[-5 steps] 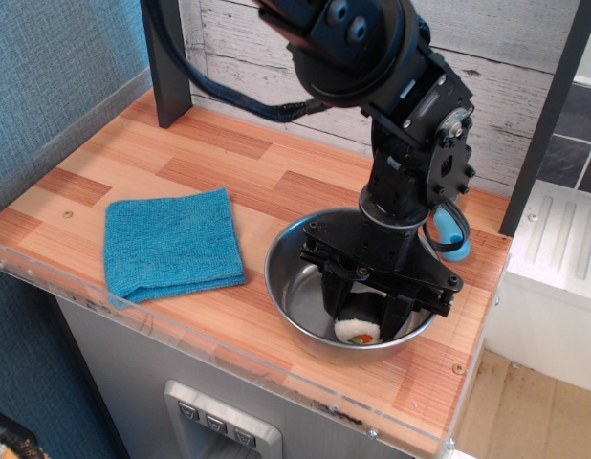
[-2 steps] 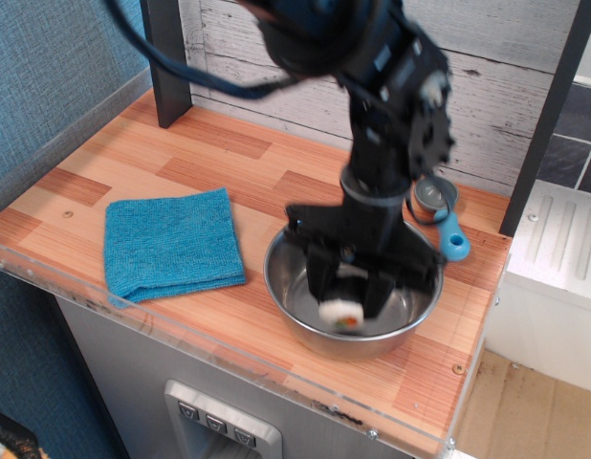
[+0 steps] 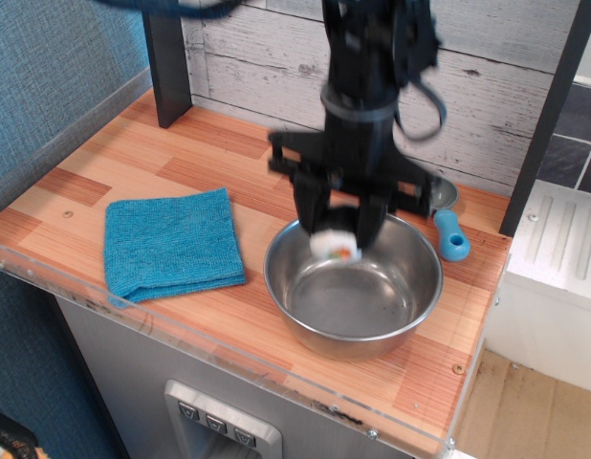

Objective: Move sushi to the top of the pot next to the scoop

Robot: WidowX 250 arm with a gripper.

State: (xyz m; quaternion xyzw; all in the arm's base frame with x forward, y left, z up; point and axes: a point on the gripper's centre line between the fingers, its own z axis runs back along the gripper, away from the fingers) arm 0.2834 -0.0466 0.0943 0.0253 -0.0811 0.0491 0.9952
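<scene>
My gripper (image 3: 338, 222) is shut on the sushi (image 3: 333, 243), a small roll with a white end face and an orange-red centre. It holds the roll in the air over the far left rim of the pot (image 3: 353, 290), a large shiny steel bowl that now stands with nothing in it. The scoop (image 3: 447, 218) lies on the table just behind and to the right of the pot, its grey cup partly hidden by my arm and its light-blue handle pointing forward. The image of the arm is motion-blurred.
A folded blue cloth (image 3: 171, 242) lies on the wooden tabletop (image 3: 104, 182) left of the pot. A dark post (image 3: 167, 62) stands at the back left, and a plank wall runs behind. The table's front edge is close below the pot.
My gripper has lifted the sushi out of the pot's bottom and carried it up and to the back left. The scoop is still in view behind the arm.
</scene>
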